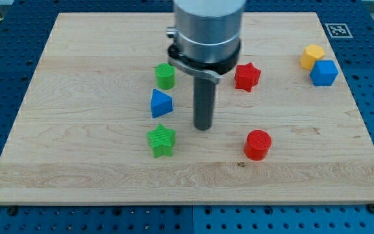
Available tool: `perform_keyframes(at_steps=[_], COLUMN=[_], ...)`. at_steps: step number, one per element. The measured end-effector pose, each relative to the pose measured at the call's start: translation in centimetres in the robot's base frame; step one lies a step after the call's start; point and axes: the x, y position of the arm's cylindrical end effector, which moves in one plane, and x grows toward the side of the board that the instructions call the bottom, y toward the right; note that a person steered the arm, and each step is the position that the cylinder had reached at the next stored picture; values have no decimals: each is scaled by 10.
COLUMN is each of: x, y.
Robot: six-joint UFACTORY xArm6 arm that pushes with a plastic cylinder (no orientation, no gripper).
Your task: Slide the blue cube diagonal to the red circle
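Blue plastic, ridged like a 3D print, makes up the cube [324, 73], which sits near the view's right edge of the wooden board [76, 169], touching or all but touching a yellow block [312, 56] just above and to its left. It looks light, stiff and hollow-ish, so it should slide easily on the smooth wood but may spin if pushed off-centre; there is nothing to grasp with, so the contact to aim for is the middle of a flat face, probably the right or upper-right one, to send it toward the red circle [258, 144], which lies well apart, lower and to the left. My tip [203, 127] holds nothing and has no jaws to open or close; it is a bare rod standing on the board between the blue triangle [161, 103] and the red circle, touching no block. By count: two blue blocks (cube and triangle), two red (the circle and a red star [247, 76]), two green (a green cylinder [165, 76] and a green star [162, 140]), one yellow, seven in sight. The yellow neighbour could get dragged along if the push starts from the wrong side.
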Motion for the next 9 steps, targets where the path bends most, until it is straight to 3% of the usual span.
perform_keyframes(at_steps=[3, 5, 6, 8, 9], x=[-9, -48, -74, -163, -154], y=[128, 261, 293, 287, 267])
